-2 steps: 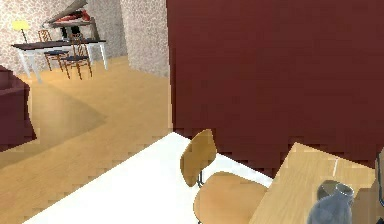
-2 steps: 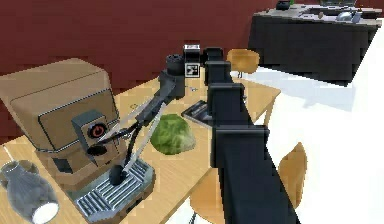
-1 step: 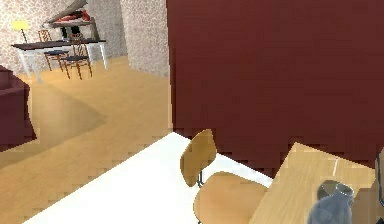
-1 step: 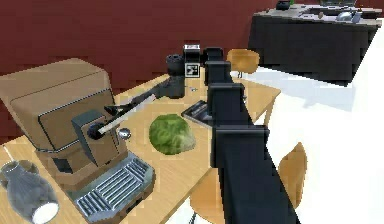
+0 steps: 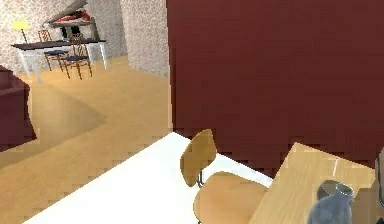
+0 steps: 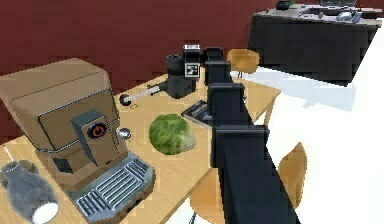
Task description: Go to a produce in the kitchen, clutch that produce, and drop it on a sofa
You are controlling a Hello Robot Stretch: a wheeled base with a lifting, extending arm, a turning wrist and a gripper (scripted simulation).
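You see the produce (image 6: 172, 133) in the arm side view as a round, green, leafy-looking lump lying on the table (image 6: 160, 175), between the coffee machine (image 6: 75, 120) and the arm (image 6: 245, 165). Whether it is lettuce or cabbage you cannot tell. The arm's dark bar rises from the bottom edge and hides the table's right part, including most of a dark flat thing (image 6: 198, 113) just past the produce. At its far end sit the white squares (image 6: 190, 70), and left of them the gripper (image 6: 137, 96). Its dark body is plain, but the thin fingers are hard to separate from the tabletop behind the machine, so you cannot tell the hand's state or whether it holds anything. A grey glassy thing (image 6: 25, 190) is cut off at the bottom left corner. One chair (image 6: 243, 60) beyond the table is half hidden by the arm, and another (image 6: 290, 170) is clipped at the arm's right. The dark counter (image 6: 310, 45) carries things too small to name. In the forward view you get only a corner of the table, a wooden chair (image 5: 205, 165) beside it and the red wall (image 5: 270, 70). A dark red upholstered piece (image 5: 10, 115) is cut off by the left edge, so you cannot tell what it is. A far table (image 5: 55, 48) with chairs stands small at the back.
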